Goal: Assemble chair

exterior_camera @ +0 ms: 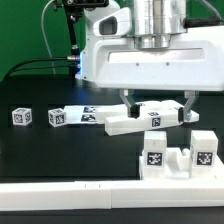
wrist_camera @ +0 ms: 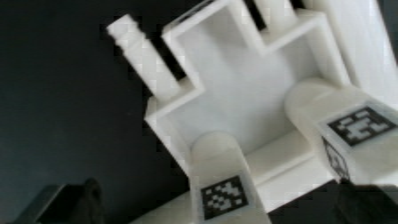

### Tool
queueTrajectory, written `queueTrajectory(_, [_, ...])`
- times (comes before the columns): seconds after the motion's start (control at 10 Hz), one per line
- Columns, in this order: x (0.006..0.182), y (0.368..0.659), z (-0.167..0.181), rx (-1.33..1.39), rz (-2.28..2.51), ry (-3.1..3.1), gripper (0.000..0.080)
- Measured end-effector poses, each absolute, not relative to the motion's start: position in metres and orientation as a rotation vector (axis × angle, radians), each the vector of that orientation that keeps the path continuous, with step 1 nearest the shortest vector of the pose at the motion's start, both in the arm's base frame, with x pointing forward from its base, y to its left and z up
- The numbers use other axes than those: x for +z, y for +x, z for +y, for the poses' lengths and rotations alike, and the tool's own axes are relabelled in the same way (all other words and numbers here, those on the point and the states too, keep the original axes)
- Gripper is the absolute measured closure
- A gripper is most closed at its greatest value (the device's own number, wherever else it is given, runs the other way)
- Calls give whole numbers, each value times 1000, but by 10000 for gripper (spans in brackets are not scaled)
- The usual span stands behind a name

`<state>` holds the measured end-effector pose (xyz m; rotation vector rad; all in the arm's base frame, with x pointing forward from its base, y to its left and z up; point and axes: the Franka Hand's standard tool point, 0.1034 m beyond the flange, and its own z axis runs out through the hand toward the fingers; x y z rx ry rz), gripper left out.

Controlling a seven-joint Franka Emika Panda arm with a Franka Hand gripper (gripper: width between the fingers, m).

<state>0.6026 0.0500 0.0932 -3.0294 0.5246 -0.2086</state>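
Note:
A flat white chair piece (exterior_camera: pixel 135 122) with tags lies on the black table right of centre. My gripper (exterior_camera: pixel 157 103) hangs well above another chair piece nearer the front, open, one finger (exterior_camera: pixel 125 100) on each side and nothing gripped. In the wrist view this front chair piece (wrist_camera: pixel 231 90) fills the picture: a framed panel with a ribbed peg and two tagged round posts (wrist_camera: pixel 222 190). The gripper (wrist_camera: pixel 228 202) straddles it, and a dark gap separates the dark finger (wrist_camera: pixel 71 202) from the white plastic. This second chunky white chair piece (exterior_camera: pixel 178 160) with two tags stands nearer the front.
Two small tagged cubes (exterior_camera: pixel 20 117) (exterior_camera: pixel 56 117) sit at the exterior view's left. The marker board (exterior_camera: pixel 88 113) lies between them and the flat piece. A white ledge (exterior_camera: pixel 60 195) runs along the table's front edge. Cables hang behind the arm.

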Motion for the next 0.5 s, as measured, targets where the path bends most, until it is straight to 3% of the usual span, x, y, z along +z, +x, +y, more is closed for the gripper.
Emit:
queueTrajectory(0.2, [91,601,37,-249,172,-3088,151])
queueTrajectory(0.5, [91,601,35,-247,62,-3113,151])
